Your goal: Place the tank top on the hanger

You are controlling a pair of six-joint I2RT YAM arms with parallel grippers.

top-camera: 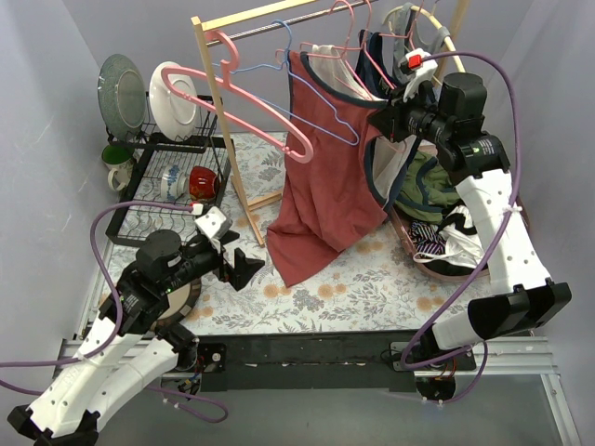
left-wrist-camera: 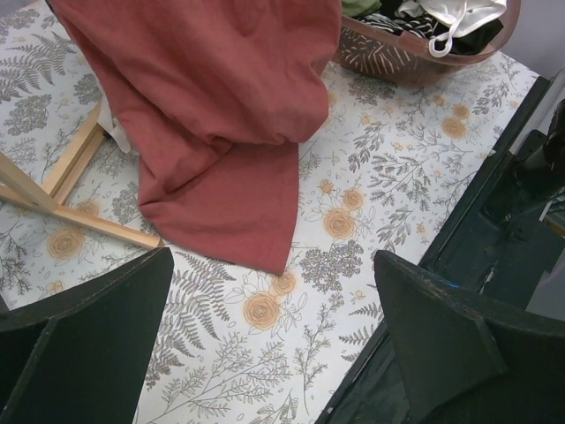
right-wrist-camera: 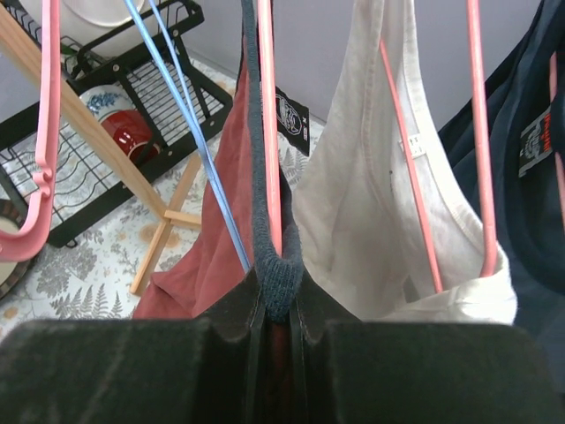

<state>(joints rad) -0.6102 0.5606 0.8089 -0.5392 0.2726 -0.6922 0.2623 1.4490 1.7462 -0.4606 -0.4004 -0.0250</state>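
The rust-red tank top [top-camera: 325,186] hangs from the rail, and its lower hem lies on the floral table cloth [left-wrist-camera: 221,115]. My right gripper [top-camera: 383,119] is up at the rail, shut on the top's dark navy strap trim [right-wrist-camera: 278,283]. The thin pink wire hanger [right-wrist-camera: 267,132] runs down right beside that trim, into the jaws; it also shows on the rail in the top view [top-camera: 354,37]. My left gripper [top-camera: 246,265] is open and empty, well above the table, to the left of the hem [left-wrist-camera: 272,265].
A thick pink plastic hanger [top-camera: 232,93] and a blue wire hanger [top-camera: 307,102] hang at the left of the wooden rack [top-camera: 223,139]. A white tank top [right-wrist-camera: 388,203] and a navy top [right-wrist-camera: 530,115] hang to the right. A dish rack [top-camera: 158,186] stands left, and a clothes basket [top-camera: 446,232] right.
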